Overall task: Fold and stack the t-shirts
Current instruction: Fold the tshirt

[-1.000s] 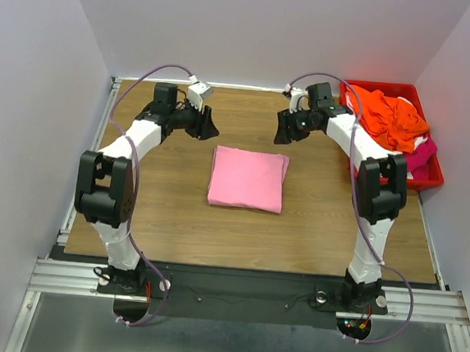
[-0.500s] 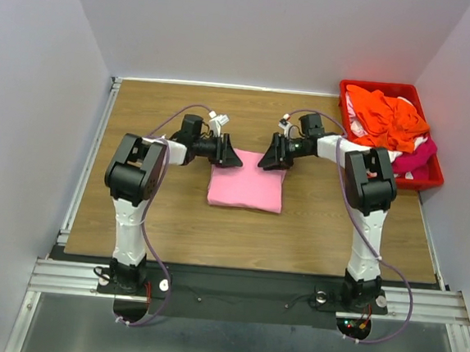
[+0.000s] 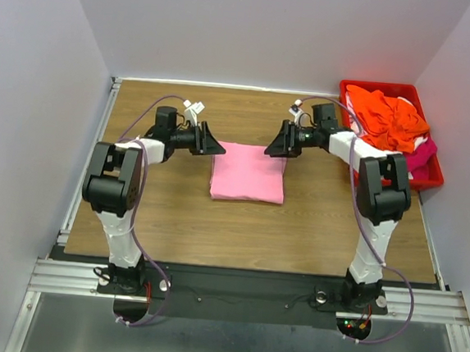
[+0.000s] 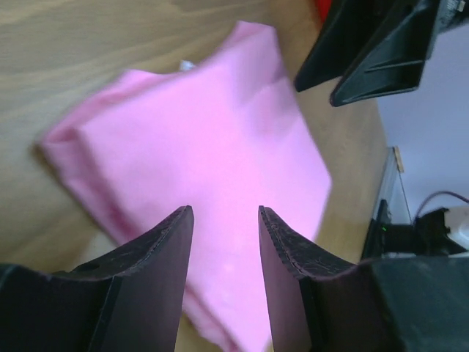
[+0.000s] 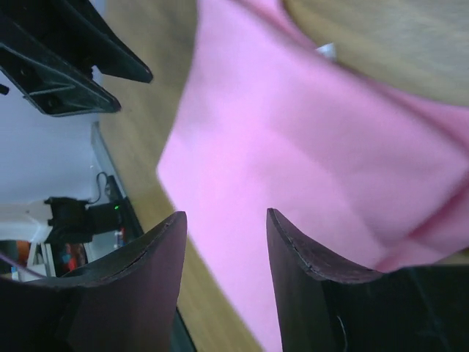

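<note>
A light pink t-shirt (image 3: 248,172) lies folded into a flat rectangle mid-table; it also shows in the left wrist view (image 4: 212,147) and the right wrist view (image 5: 308,147). My left gripper (image 3: 215,146) is open and empty at its far left corner. My right gripper (image 3: 272,149) is open and empty at its far right corner. Both hover just off the cloth. A loose heap of an orange t-shirt (image 3: 388,115), with white and magenta cloth (image 3: 422,155) under it, fills the red bin (image 3: 383,88).
The red bin stands at the table's far right corner. The wooden table (image 3: 158,210) has a metal rail along its left edge (image 3: 88,163). Grey walls close in on three sides.
Both grippers dropped onto the pink t-shirt's far corners half a second ago and have now drawn back outward, off the cloth. The shirt stays folded flat.
</note>
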Robot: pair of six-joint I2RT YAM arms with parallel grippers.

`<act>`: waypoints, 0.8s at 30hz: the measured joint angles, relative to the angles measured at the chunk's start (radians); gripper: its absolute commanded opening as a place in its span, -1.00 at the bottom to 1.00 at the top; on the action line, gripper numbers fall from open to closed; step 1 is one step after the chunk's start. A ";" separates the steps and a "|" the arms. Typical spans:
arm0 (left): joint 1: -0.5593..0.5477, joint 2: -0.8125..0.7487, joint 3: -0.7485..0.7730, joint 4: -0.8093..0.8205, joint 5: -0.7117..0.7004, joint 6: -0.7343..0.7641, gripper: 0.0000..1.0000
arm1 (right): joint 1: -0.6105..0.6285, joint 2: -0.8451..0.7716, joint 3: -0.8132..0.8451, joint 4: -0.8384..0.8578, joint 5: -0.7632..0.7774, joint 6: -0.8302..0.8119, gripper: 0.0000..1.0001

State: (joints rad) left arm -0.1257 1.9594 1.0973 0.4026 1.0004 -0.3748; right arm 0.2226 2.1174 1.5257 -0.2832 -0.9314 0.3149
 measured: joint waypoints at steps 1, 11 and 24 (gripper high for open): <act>-0.013 -0.048 -0.025 0.000 0.006 0.002 0.01 | 0.003 -0.030 -0.022 0.002 -0.005 0.006 0.06; -0.224 -0.119 -0.143 0.027 0.021 0.018 -0.13 | 0.132 -0.126 -0.274 0.034 -0.068 0.001 -0.14; -0.097 -0.013 -0.116 -0.153 0.037 0.211 -0.16 | 0.053 -0.050 -0.313 0.014 -0.124 -0.038 -0.26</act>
State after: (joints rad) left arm -0.2222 1.9465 0.9810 0.2497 1.0378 -0.1638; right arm 0.2752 2.0670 1.2125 -0.2695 -1.0557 0.2771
